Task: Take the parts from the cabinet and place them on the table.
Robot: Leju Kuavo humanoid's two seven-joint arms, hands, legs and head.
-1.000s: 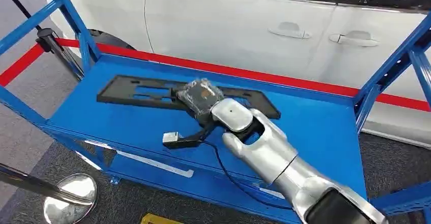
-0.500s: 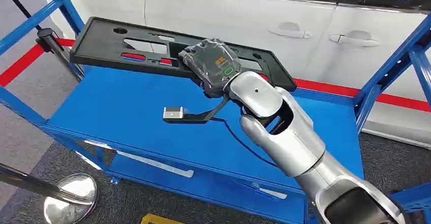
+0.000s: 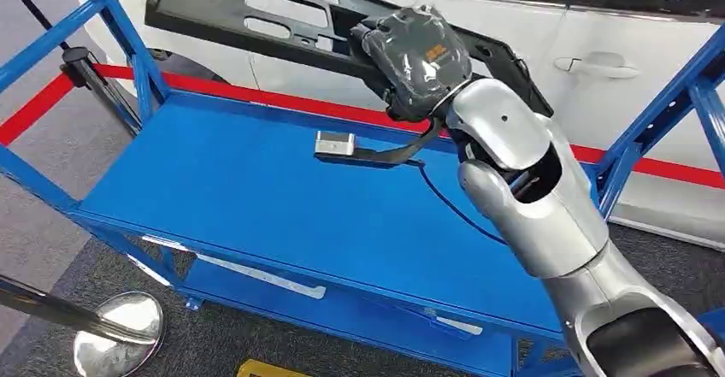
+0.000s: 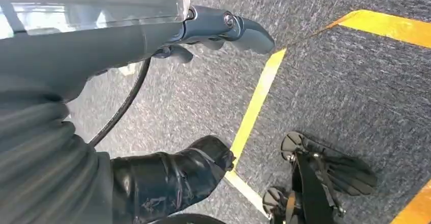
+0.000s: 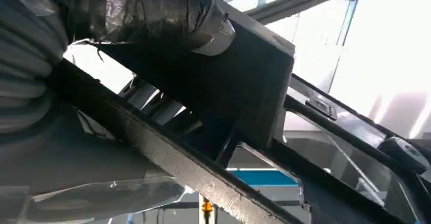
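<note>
R hand (image 3: 415,56) clamps the black plastic panel (image 3: 256,14) near its middle, holding it clear above the blue shelf (image 3: 239,197), prob. so it can be carried out to the table. L hand (image 4: 167,31) hangs over the carpet w/ fingers loosely apart, holding nothing.

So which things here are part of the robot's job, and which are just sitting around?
Part of the job:
- the long black part, lifted clear of the shelf
- the right hand, gripping that part
- the blue cabinet shelf below it

Just sitting around:
- the white car behind the cabinet
- the red barrier tape
- the shiny post base on the floor
- the yellow floor line
</note>
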